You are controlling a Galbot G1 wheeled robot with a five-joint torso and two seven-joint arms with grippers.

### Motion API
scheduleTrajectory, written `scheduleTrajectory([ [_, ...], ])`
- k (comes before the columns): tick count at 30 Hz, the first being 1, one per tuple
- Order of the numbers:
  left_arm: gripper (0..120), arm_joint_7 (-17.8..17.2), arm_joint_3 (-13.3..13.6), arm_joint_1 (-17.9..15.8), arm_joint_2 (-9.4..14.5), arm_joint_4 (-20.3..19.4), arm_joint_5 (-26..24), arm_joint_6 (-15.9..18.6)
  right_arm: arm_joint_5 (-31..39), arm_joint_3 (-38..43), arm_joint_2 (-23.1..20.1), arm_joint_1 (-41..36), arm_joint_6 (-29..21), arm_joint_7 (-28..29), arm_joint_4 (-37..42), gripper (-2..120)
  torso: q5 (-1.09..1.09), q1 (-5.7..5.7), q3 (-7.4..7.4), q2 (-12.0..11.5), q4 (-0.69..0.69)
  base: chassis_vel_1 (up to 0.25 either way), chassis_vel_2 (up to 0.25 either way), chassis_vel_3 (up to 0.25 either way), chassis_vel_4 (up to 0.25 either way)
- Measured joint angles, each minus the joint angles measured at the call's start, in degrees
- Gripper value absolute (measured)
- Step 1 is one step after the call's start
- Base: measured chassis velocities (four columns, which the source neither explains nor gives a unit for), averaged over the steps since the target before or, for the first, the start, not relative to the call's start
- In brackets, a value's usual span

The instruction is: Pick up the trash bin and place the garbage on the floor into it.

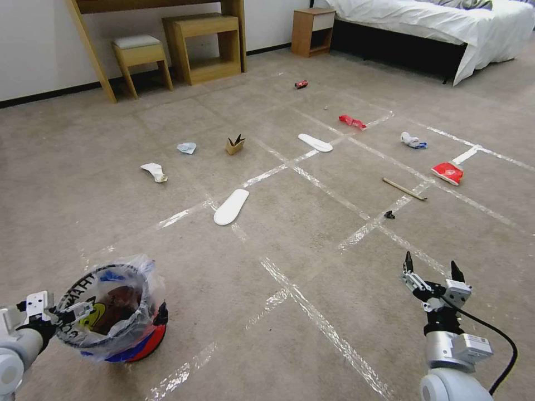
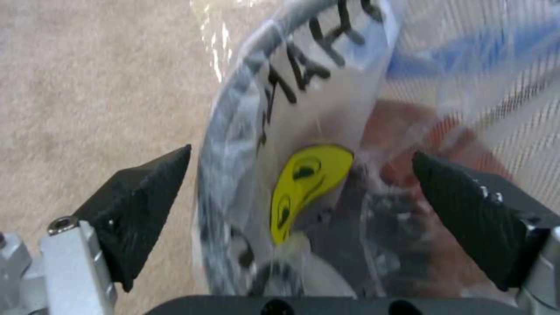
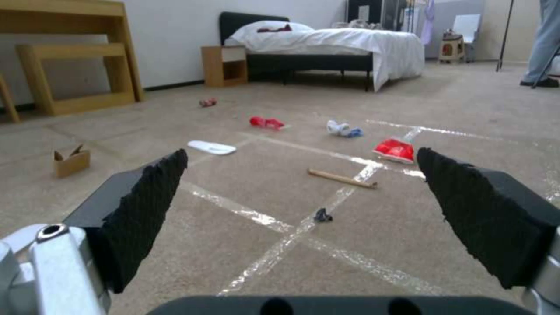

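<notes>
The trash bin [image 1: 146,344], red and blue with a clear bag liner, stands on the floor [image 1: 290,262] at near left. My left gripper [image 1: 60,309] is open and straddles its rim [image 2: 233,109], one finger outside and one inside. My right gripper [image 1: 432,268] hangs open over bare carpet at near right. Garbage lies ahead: two white slippers [image 1: 231,206] [image 1: 315,142], a tissue [image 1: 154,171], a torn carton [image 1: 235,145], a wooden stick [image 1: 404,189], red wrappers [image 1: 447,173] [image 1: 352,121] and a crushed can [image 1: 301,84].
A small dark scrap [image 1: 389,214] lies on a tape line ahead of the right gripper. A wooden desk with stools [image 1: 203,47] and a nightstand [image 1: 312,30] line the far wall. A bed [image 1: 446,28] stands at the far right.
</notes>
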Motion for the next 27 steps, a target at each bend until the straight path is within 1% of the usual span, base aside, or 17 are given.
scheduleTrajectory([
  [1,100,0.00,0.00,0.00,0.00,0.00,0.00,0.00,0.00,0.00,0.00,0.00,0.00,0.00,0.00,100,0.00,0.00,0.00,0.00,0.00,0.000,0.000,0.000,0.000],
  [4,99,-2.55,-0.70,0.80,1.27,-1.69,-1.96,2.00,0.36,0.07,-0.18,0.12,-0.55,0.10,0.41,100,0.01,0.00,0.00,0.00,0.00,0.000,0.000,0.000,0.000],
  [5,99,-2.55,-0.70,0.80,1.27,-1.69,-1.96,2.00,0.36,0.07,-0.18,0.12,-0.55,0.10,0.41,100,0.01,0.00,0.00,0.00,0.00,0.000,0.000,0.000,0.000],
  [7,99,-4.18,-0.81,0.86,1.75,-2.31,-3.04,2.97,0.52,0.13,-0.19,0.17,-0.69,0.22,0.48,100,0.01,0.00,0.00,0.00,-0.01,0.000,0.000,0.000,0.000],
  [11,99,-5.52,-0.89,1.10,1.89,-2.99,-3.60,4.28,0.58,0.16,-0.19,0.16,-0.73,0.31,0.48,100,0.01,0.00,0.00,0.00,0.00,0.000,0.000,0.000,0.000],
  [13,99,-5.67,-0.91,1.14,1.92,-3.09,-3.64,4.44,0.59,0.18,-0.19,0.16,-0.73,0.32,0.48,100,0.01,0.00,0.00,0.00,0.00,0.000,0.000,0.000,0.000],
  [18,100,-6.79,-0.88,0.93,2.06,-3.33,-5.66,5.19,0.61,0.19,-0.11,0.35,-0.73,0.37,0.24,100,0.00,0.00,0.00,0.00,0.00,0.000,0.000,0.000,0.000],
  [21,100,-6.87,-0.67,0.69,2.05,-3.32,-6.37,5.53,0.50,0.08,-0.01,0.43,-0.73,0.37,0.05,100,0.01,0.00,0.00,0.00,0.00,0.000,0.000,0.000,0.000],
  [27,100,-6.88,-0.26,-0.16,1.75,-2.20,-6.96,5.67,0.27,-0.03,0.03,0.68,-0.74,0.38,-0.44,100,0.01,0.00,0.00,0.00,0.00,0.000,0.000,0.000,0.000],
])
